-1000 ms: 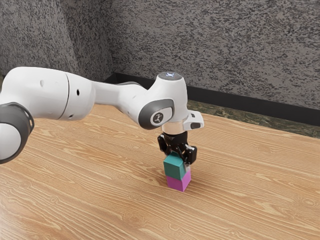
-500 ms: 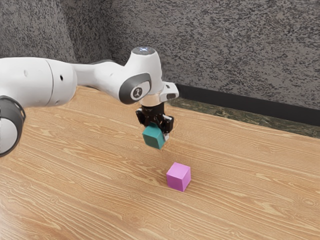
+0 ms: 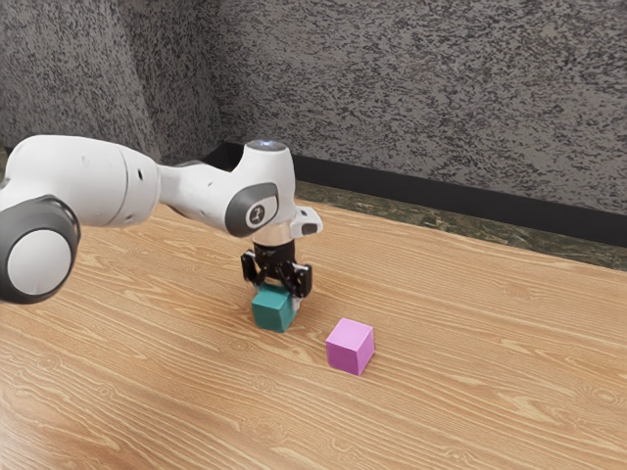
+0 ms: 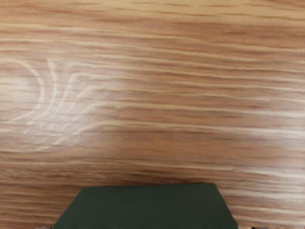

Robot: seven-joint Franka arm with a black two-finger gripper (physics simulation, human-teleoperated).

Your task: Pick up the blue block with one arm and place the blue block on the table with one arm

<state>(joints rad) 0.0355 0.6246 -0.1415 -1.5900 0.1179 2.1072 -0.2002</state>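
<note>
In the exterior view my gripper [image 3: 275,293] points down over the wooden table [image 3: 176,382], shut on the teal-blue block [image 3: 272,309]. The block is upright, low at the table surface; whether its underside touches the wood I cannot tell. In the wrist view the same block [image 4: 145,207] appears as a dark shape under my hand, with table grain [image 4: 157,109] beyond it.
A pink-purple block [image 3: 350,347] rests on the table, toward the exterior view's right of the blue block and nearer the camera, with a gap between them. A grey textured wall [image 3: 421,88] stands beyond the table's far edge.
The blue block, first stacked on the purple one, was lifted and carried toward the exterior view's left by my gripper, then lowered near the table. The purple block stayed put.
</note>
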